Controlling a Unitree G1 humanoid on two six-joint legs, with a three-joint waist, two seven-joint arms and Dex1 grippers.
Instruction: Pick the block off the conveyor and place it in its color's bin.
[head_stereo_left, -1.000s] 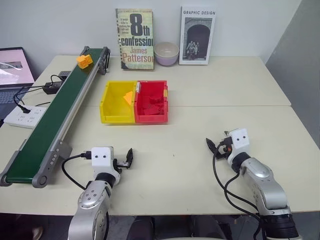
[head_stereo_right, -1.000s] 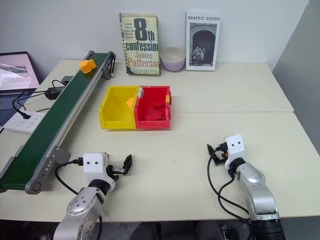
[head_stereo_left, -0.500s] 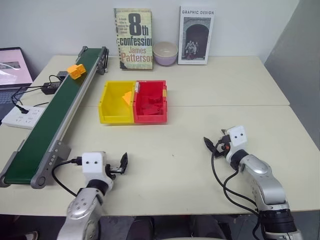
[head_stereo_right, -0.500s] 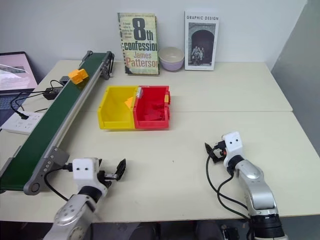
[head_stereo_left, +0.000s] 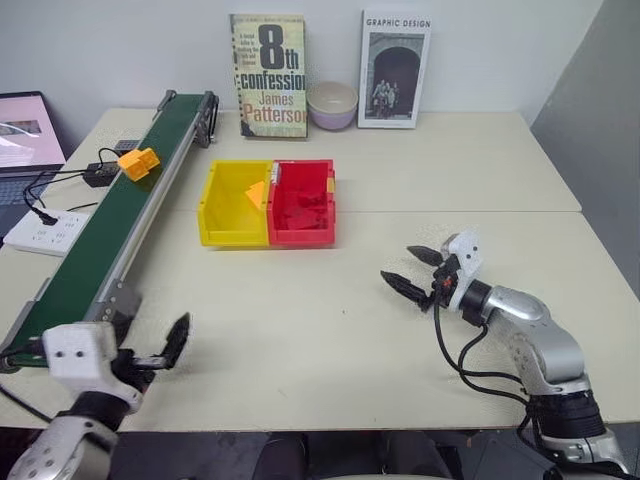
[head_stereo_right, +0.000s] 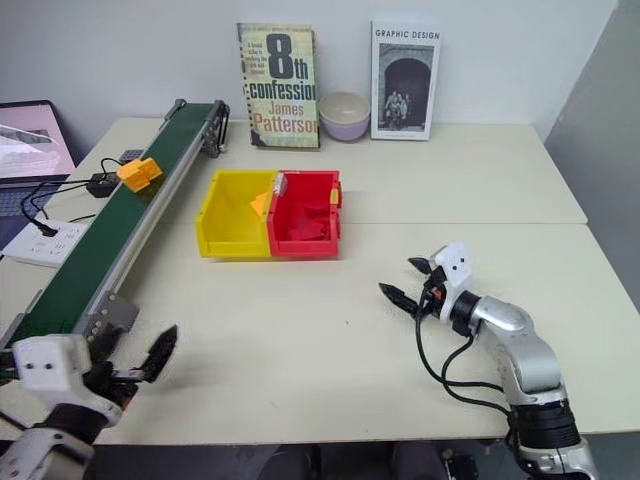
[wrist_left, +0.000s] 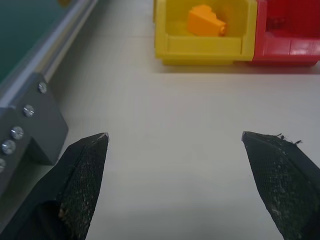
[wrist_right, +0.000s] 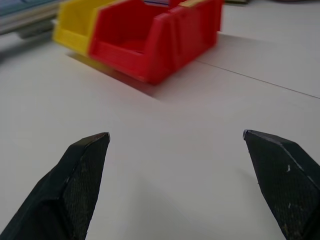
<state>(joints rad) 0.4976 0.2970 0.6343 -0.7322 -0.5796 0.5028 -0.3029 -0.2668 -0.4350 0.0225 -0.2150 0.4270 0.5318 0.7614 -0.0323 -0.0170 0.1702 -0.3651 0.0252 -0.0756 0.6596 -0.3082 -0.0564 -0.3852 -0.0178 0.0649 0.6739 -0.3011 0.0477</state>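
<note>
The yellow-orange block (head_stereo_left: 138, 162) rides on the dark-green conveyor (head_stereo_left: 88, 245), in its far half. The yellow bin (head_stereo_left: 232, 237) stands mid-table, joined to a red bin (head_stereo_left: 301, 234), and an orange piece (wrist_left: 205, 21) lies inside it. My left gripper (head_stereo_left: 166, 348) is open and empty, low at the near left beside the conveyor's near end; in its wrist view the fingers (wrist_left: 82, 170) stand wide apart, facing the yellow bin. My right gripper (head_stereo_left: 400, 265) is open and empty above the table's right side, pointing left toward the bins (wrist_right: 150, 45).
Two books (head_stereo_left: 268, 75) and a bowl (head_stereo_left: 332, 105) stand along the back wall. A laptop (head_stereo_left: 25, 130), a power strip (head_stereo_left: 40, 232) and cables lie left of the conveyor. The red bin holds red pieces.
The block has travelled along the belt toward me. My left gripper has drawn back and to the left, toward the conveyor's near end. My right gripper has swung to point left.
</note>
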